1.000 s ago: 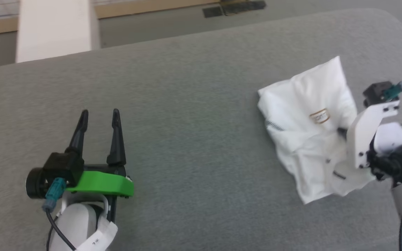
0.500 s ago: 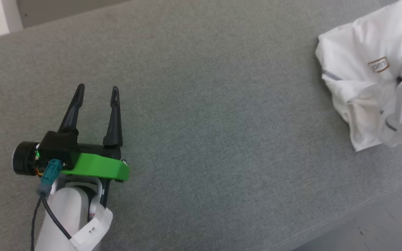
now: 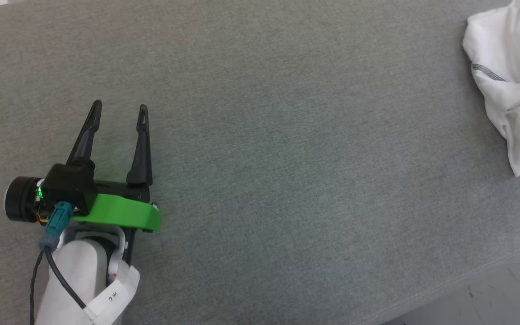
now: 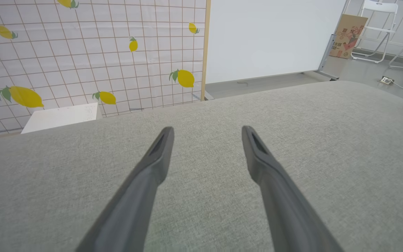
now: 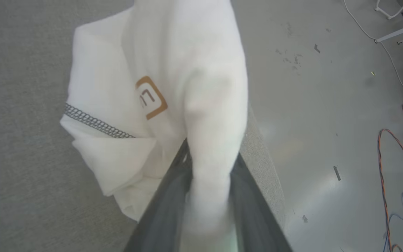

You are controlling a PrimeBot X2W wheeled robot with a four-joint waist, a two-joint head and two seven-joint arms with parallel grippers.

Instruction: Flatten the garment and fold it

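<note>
Garment [image 3: 508, 90] sits bunched at far right of table [image 3: 260, 135], close to its edge. Floor [image 5: 327, 105] starts just beside it in right wrist view. Right pincer [image 5: 211, 157] is opening around a thick fold of the white cloth, one finger on each side. Left pincer [image 3: 119, 105] is released, fingers spread, over bare table well apart from the shirt.

Handling, my read: light, limp knit with no stiffness. It drapes from whatever point is pinched and won't hold shape. Table's fabric cover probably adds friction, so a pull should spread the cloth rather than slide the whole bundle, though layers may drag and wrinkle.

Fold between the right fingers looks like several layers at once, which moves a lump, not an edge. Better holds are single-layer edges: hem, cuff, or shoulder near grey-stitched seam [image 5: 96, 122]. LUCKY patch [image 5: 151, 97] faces up, handy for orientation. Hem and sleeves are buried, so can't tell where they lie.

Risk: bundle this near the edge could slip off toward floor.
</note>
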